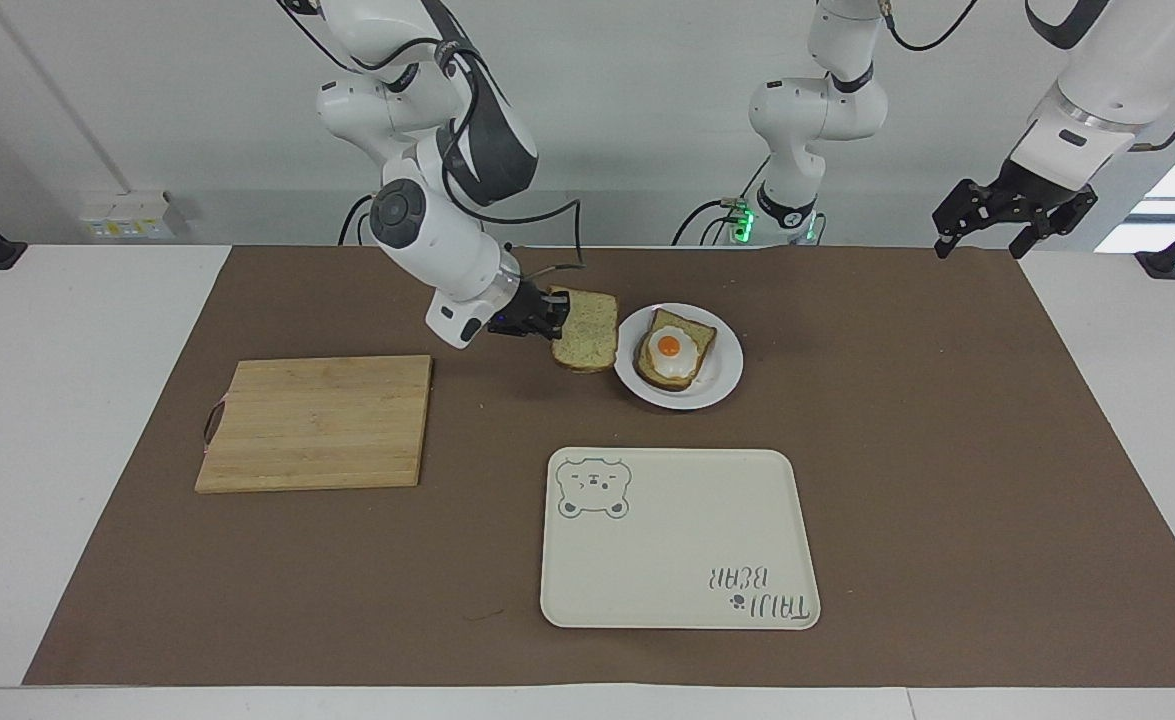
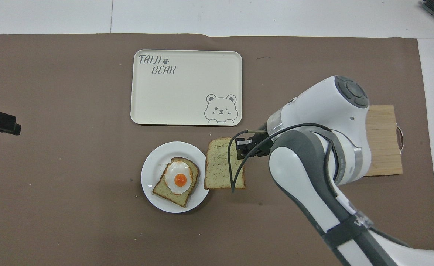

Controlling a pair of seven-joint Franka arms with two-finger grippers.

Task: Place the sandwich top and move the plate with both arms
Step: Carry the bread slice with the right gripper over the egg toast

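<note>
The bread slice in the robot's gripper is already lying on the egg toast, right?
No. The bread slice is in the right gripper, held up beside the plate, not on the egg toast. The facing view shows it.

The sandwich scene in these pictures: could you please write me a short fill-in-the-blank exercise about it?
1. The right gripper is shut on the ____.
2. The toast slice on the plate is topped with a fried ____.
3. The tray shows a drawing of a ____.
4. The left gripper, raised at its own end of the table, is ____.

Missing words: sandwich top; egg; bear; open
</note>
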